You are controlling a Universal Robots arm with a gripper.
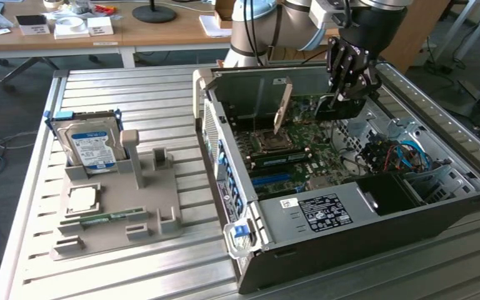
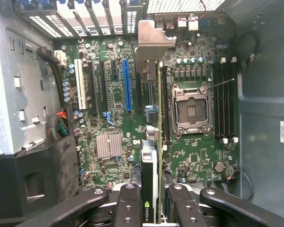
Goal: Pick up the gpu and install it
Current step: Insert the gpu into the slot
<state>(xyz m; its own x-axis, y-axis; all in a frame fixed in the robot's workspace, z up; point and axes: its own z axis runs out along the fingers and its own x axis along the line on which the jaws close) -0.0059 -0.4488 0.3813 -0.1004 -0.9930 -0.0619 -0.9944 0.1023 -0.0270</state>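
- Step in hand: install phase. The pick is done and the gpu [image 1: 337, 107] is off the desk [image 1: 115, 100] and inside the open PC case [image 1: 349, 219], upper right of centre in the exterior view.
- The tool [image 1: 344, 94] is pinching the gpu by one end, with a finger on each face. The jaws are partly closed on the card, not spread.
- In the wrist view the gpu [image 2: 150, 172] is edge-on and upright over the motherboard [image 2: 113, 118]. It runs between the blue slot [image 2: 127, 85] and the CPU socket [image 2: 191, 109].
- The silver bracket [image 2: 154, 40] is at the far end, near the rear slot openings of the case.
- I can't tell whether the card edge is already in a slot or just above one.
- My read on what seating calls for: card edge parallel to the slot and centred on it, bracket lined up with its rear opening, then a straight press down with no tilt.
- Risk: the CPU socket is just beside the card, so there is little room for sideways drift.
- The hard drive [image 1: 90, 147] sits on the grey fixture [image 1: 140, 219], at the exterior view's left, well apart from the work.
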